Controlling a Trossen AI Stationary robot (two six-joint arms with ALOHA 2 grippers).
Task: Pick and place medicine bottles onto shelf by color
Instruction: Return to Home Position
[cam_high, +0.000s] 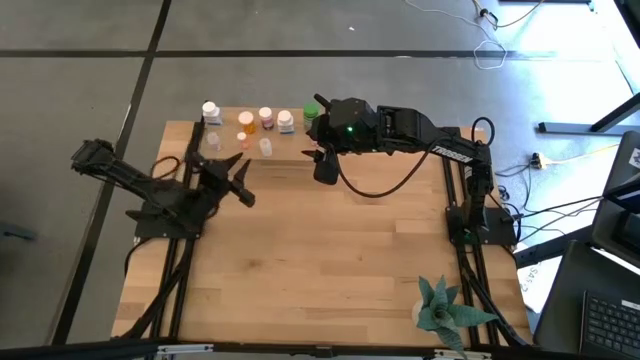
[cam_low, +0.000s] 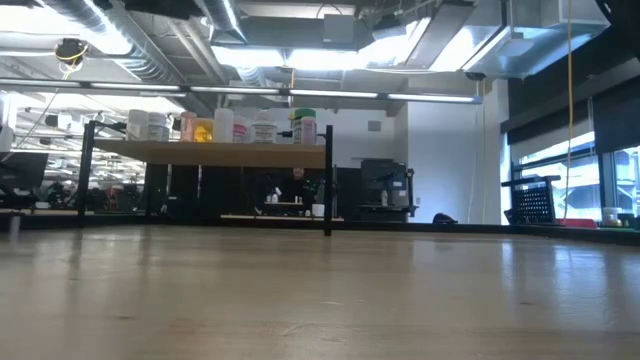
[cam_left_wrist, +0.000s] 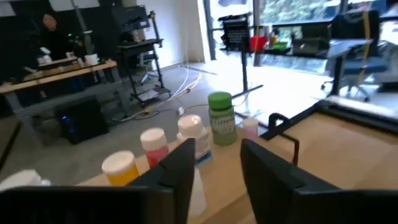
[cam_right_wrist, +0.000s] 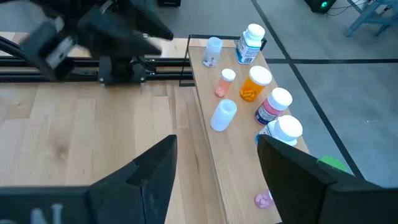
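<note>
High view: my right claw (cam_high: 325, 168) hangs over the surface (cam_high: 330, 270) just off the right end of the shelf (cam_high: 290, 148). The fingers are spread with nothing between them. My left claw (cam_high: 243, 183) sits close to the shelf's front edge, its fingers also apart and empty.

The shelf stands along the far edge of the surface, toward the far left corner. Every one of the medicine bottles (cam_low: 215, 127) I can see is on it.

- Far edge of the shelf, left to right: white bottle (cam_high: 210, 110), orange bottle (cam_high: 247, 121), pink-labelled bottle (cam_high: 266, 117), second white bottle (cam_high: 286, 121), green bottle (cam_high: 312, 110) at the right end.
- Nearer the front edge: small clear bottle (cam_high: 213, 141), small pink bottle (cam_high: 244, 140), pale capped bottle (cam_high: 266, 147).
- Right wrist view: a tiny pink bottle (cam_right_wrist: 264, 199) near the green bottle's end of the shelf.

Low view: the shelf deck is raised on black posts (cam_low: 328, 180) with the bottles in a row on top. Neither claw shows here.

A potted spiky plant (cam_high: 440, 305) stands at the near right corner of the surface.
</note>
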